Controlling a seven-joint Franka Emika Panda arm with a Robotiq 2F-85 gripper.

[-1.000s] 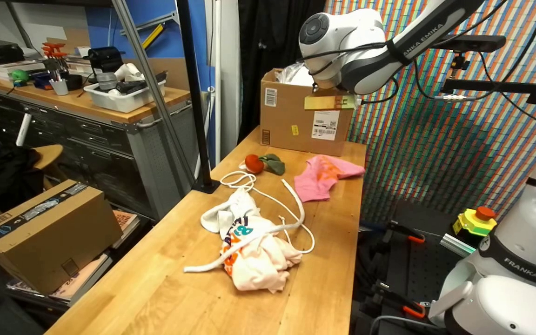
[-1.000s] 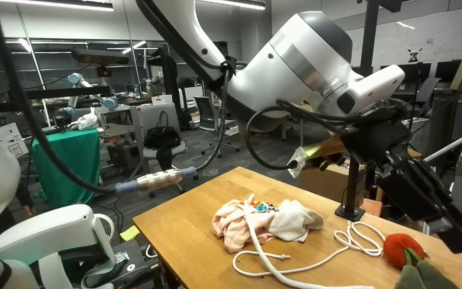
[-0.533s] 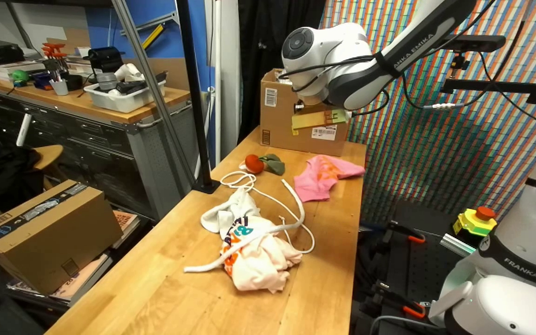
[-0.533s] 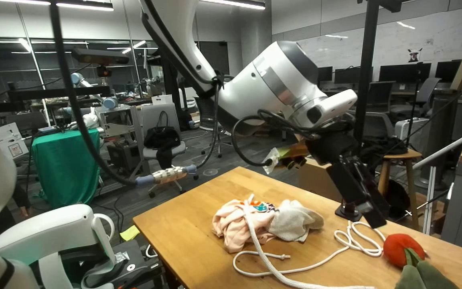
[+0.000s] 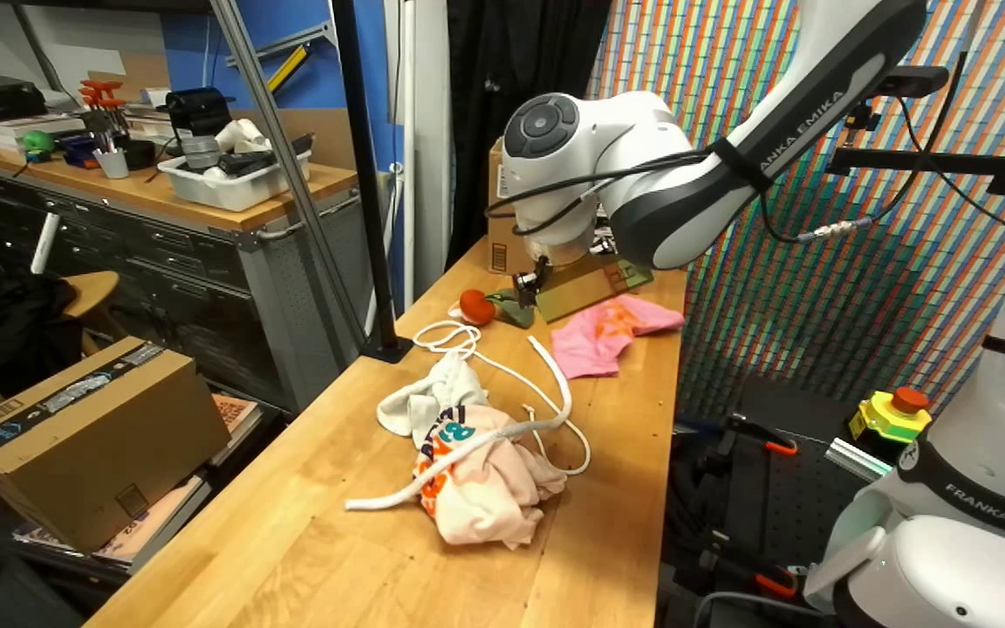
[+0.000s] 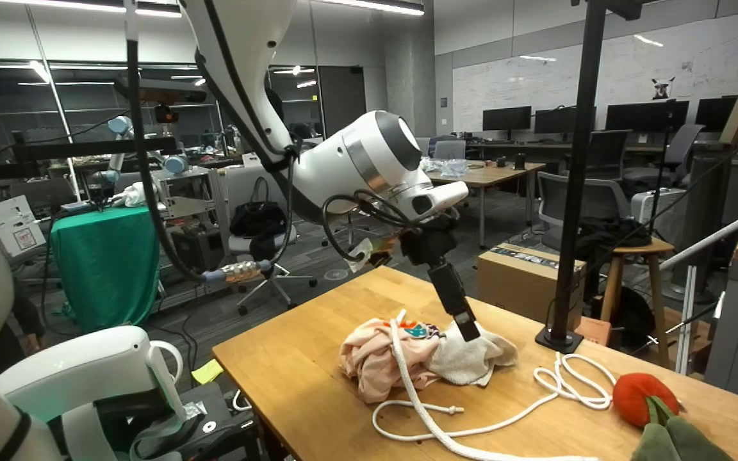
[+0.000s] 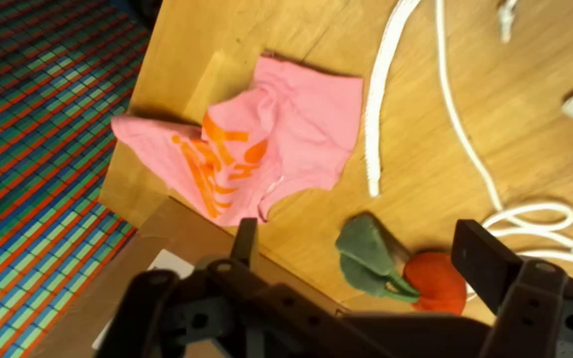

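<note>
Plush (image 7: 434,281) and pink cloth (image 7: 311,119) below the tool (image 7: 364,248), its jaws wide apart.

Place: this was a robotics lab with workshop and office ends.
Machinery: a white-and-black jointed arm (image 5: 795,144) stood mounted in front, a small grey-and-blue arm (image 6: 175,164) farther off.
Safety: a red-topped yellow stop button (image 5: 892,417) sat near the larger one.
Workshop end: dark metal drawers (image 5: 175,249) ran under a light wooden surface (image 5: 324,179) bearing orange-handled tools (image 5: 101,92).
Office end: flat black monitors (image 6: 646,117) stood below a wide whiteboard (image 6: 529,89).
</note>
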